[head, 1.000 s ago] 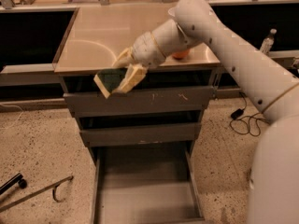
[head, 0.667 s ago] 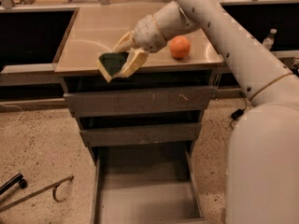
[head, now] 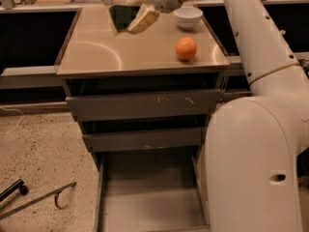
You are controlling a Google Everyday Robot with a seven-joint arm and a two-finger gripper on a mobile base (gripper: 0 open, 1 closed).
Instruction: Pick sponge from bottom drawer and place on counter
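Observation:
My gripper [head: 131, 13] is high over the back of the counter [head: 96, 57], shut on the dark green sponge [head: 121, 16], which hangs in the air above the beige top. The pale fingers [head: 144, 18] clamp its right side. The bottom drawer [head: 145, 197] stands pulled out at the foot of the cabinet, its flat grey floor bare. My white arm fills the right side of the view and hides the drawer's right edge.
An orange ball [head: 186, 48] sits on the counter's right part and a white bowl [head: 188, 17] at its back right. The scratched-front top drawer [head: 145, 105] and middle drawer [head: 142, 139] are closed. A metal rod with a hook [head: 38, 199] lies on the speckled floor at left.
The gripper has carried the sponge up and back, from in front of the cabinet's top edge to above the counter's rear. My arm has shifted, and the bowl now shows.

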